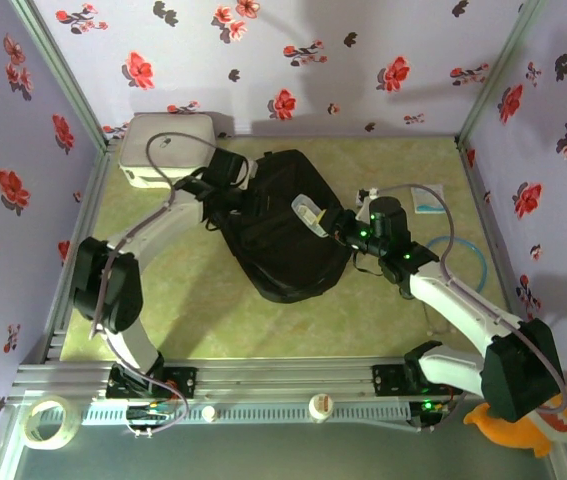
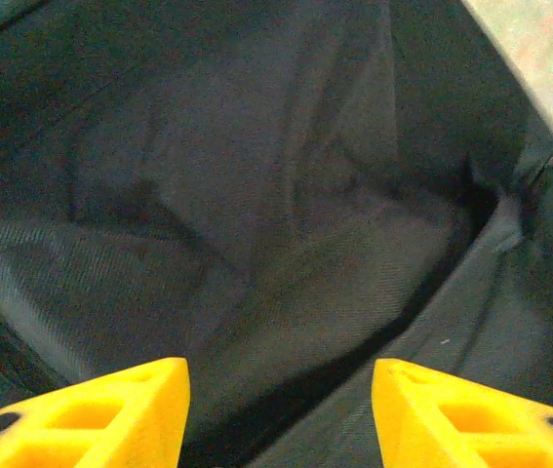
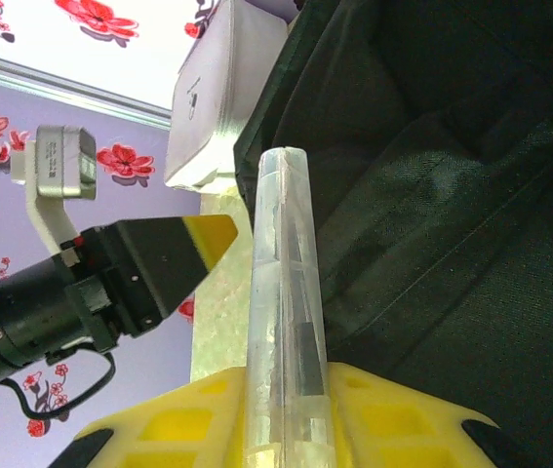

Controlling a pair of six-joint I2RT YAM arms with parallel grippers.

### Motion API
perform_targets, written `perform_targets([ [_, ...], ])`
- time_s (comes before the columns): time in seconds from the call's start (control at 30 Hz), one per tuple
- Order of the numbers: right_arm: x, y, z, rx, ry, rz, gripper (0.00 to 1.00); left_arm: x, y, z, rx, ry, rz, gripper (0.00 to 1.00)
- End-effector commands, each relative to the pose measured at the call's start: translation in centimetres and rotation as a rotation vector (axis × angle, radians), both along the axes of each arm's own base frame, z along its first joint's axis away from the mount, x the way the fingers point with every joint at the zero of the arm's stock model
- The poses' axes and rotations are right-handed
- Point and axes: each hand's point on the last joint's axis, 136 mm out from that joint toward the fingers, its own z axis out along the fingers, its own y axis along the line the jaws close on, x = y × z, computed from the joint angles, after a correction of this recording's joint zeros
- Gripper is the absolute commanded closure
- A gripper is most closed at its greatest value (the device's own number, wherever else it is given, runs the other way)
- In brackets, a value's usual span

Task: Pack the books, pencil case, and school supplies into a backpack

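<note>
- While the right gripper [image 3: 281,424] pinches the clear pencil case [image 3: 281,292] edge-on between its yellow fingers [image 3: 198,419], the case hangs over the right part of the black backpack [image 1: 283,260], which lies in the middle of the table [image 1: 193,310].
- Jaws of the left gripper [image 2: 281,414] are spread, with bare black fabric beyond them and nothing held. It sits at the backpack's far-left end, near the white plastic box [image 1: 168,150].
- Left wrist view looks into dark folds, probably the open main compartment. It is too dark to trace the rim.
- Right wrist view: one left finger's yellow tip points toward the case, near it but apart.
- Step in hand, as judged: getting the pencil case into the bag.
- To do it well, the left gripper should take the upper lip of the opening and lift it to hold the mouth wide. Soft fabric sags shut otherwise.
- Right arm should feed the case in narrow end first, low and along its own length. It should let go only once most of the case is past the rim.
- Risks: the smooth plastic is gripped at one end, so it could pivot or slip. It could also snag a fold and shove the bag across the table.
- White-blue packet [image 1: 428,197] and pale blue loop [image 1: 463,262] lie to the right, well apart from the bag, not yet packed.
</note>
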Motion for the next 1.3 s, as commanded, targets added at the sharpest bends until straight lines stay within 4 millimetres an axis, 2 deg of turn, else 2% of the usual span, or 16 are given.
perform_targets([
  [0.0,0.1,-0.6,0.2,-0.023,-0.034,-0.013,0.76,-0.5,1.3,-2.0,0.259,-0.010,-0.211,0.49],
  [0.17,0.0,-0.6,-0.1,-0.025,-0.028,-0.013,0.76,0.4,1.1,-2.9,0.342,-0.005,-0.281,0.52],
  [0.27,0.0,-0.6,-0.1,-0.014,-0.028,-0.013,0.76,1.3,1.2,-3.4,0.383,-0.001,-0.277,0.58],
  [0.37,-0.1,-0.6,-0.3,-0.015,-0.025,-0.016,0.77,1.8,0.6,-3.9,0.386,-0.006,-0.293,0.66],
  [0.5,-0.2,-0.8,-0.4,-0.019,-0.024,-0.017,0.77,2.4,0.0,-3.7,0.376,-0.027,-0.299,0.87],
  [0.6,-0.4,-0.6,-0.4,-0.008,-0.026,-0.005,0.77,2.2,-0.9,-2.2,0.320,-0.042,-0.303,1.00],
  [0.77,-0.5,0.9,-0.6,0.069,-0.003,0.051,0.76,1.1,-2.6,2.2,0.136,-0.052,-0.278,1.00],
  [0.9,-0.4,1.8,-1.5,0.116,0.028,0.071,0.76,0.1,-3.1,4.3,0.025,-0.024,-0.216,1.00],
  [1.1,-0.5,1.3,-3.8,0.091,0.080,0.032,0.77,-0.5,-3.3,5.1,-0.054,0.010,-0.164,1.00],
  [1.27,0.2,2.2,-3.0,0.149,0.072,0.050,0.77,-1.0,-3.9,5.3,-0.105,0.025,-0.171,1.00],
])
